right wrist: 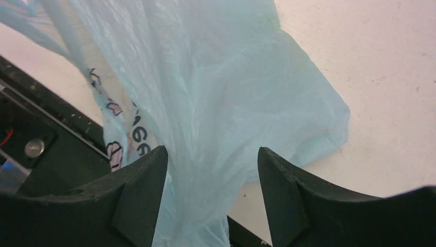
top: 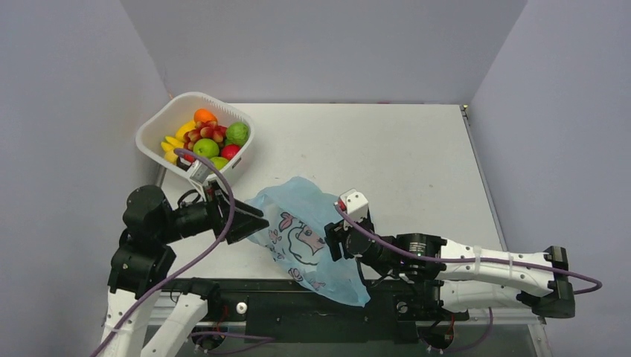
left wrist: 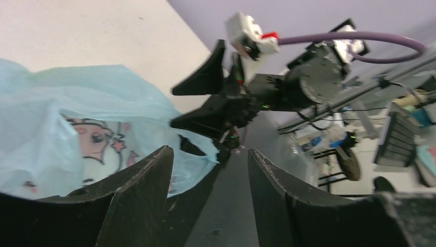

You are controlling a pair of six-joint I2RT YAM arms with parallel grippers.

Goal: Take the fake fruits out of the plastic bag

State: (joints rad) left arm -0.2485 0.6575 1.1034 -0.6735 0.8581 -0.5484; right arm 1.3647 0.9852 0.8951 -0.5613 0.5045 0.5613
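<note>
The light-blue plastic bag (top: 305, 238) lies crumpled at the table's near edge, hanging over the black rail. I cannot see any fruit inside it. An orange (top: 204, 115) and a red grape bunch (top: 205, 134) lie in the white basket (top: 152, 126). The green grape bunch is out of view; the dark round fruit is partly in view in the basket. My left gripper (top: 257, 222) is open and empty at the bag's left edge; the bag (left wrist: 77, 118) lies right of its fingers. My right gripper (top: 332, 239) is open at the bag's right side, with bag film (right wrist: 205, 92) hanging loose between its jaws.
The basket at the back left also holds bananas (top: 178, 137), green apples (top: 237, 133) and a red fruit (top: 230, 151). The black base rail (top: 298, 309) runs along the near edge. Grey walls close in the table on three sides.
</note>
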